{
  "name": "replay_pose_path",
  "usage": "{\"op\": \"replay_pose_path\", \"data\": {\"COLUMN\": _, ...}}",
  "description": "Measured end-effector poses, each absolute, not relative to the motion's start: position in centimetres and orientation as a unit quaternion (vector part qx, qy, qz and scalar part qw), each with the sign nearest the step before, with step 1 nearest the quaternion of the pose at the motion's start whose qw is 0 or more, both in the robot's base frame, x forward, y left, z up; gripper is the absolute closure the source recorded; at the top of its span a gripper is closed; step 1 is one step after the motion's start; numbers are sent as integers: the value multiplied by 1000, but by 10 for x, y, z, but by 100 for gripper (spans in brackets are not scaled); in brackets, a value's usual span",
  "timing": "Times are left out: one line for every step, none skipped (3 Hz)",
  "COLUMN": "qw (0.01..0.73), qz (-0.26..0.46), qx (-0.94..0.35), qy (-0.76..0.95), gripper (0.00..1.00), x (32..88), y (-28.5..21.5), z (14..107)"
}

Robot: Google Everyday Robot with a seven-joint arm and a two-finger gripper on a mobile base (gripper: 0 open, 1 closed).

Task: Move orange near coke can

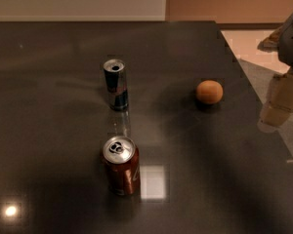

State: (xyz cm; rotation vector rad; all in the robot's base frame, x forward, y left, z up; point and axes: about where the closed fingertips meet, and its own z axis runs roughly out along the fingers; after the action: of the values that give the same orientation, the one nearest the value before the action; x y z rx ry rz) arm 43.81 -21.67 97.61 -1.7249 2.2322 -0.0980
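The orange (209, 92) is a small round fruit resting on the dark table (49, 130), right of centre. The coke can (121, 165) is a dark red can with a silver top, upright near the front centre, well to the left of and nearer than the orange. My gripper (277, 107) hangs at the right edge of the view, above the table's right edge. It is to the right of the orange, apart from it and holding nothing that I can see.
A slimmer, taller dark blue and silver can (115, 84) stands upright behind the coke can, left of the orange. The table's right edge (263, 106) runs diagonally just past the orange, with lighter floor beyond. A wall lies behind the table.
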Motion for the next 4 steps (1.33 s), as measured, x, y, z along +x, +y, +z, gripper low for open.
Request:
{"op": "replay_pose_path", "data": {"qw": 159, "qz": -33, "qx": -603, "qy": 781, "gripper": 0, "x": 443, "y": -215, "z": 977}}
{"op": "replay_pose_path", "data": {"qw": 153, "qz": -18, "qx": -605, "qy": 781, "gripper": 0, "x": 462, "y": -213, "z": 968}}
{"op": "replay_pose_path", "data": {"qw": 150, "qz": 4, "qx": -605, "qy": 782, "gripper": 0, "x": 487, "y": -216, "z": 952}}
{"op": "replay_pose_path", "data": {"qw": 150, "qz": 26, "qx": -606, "qy": 780, "gripper": 0, "x": 508, "y": -211, "z": 933}}
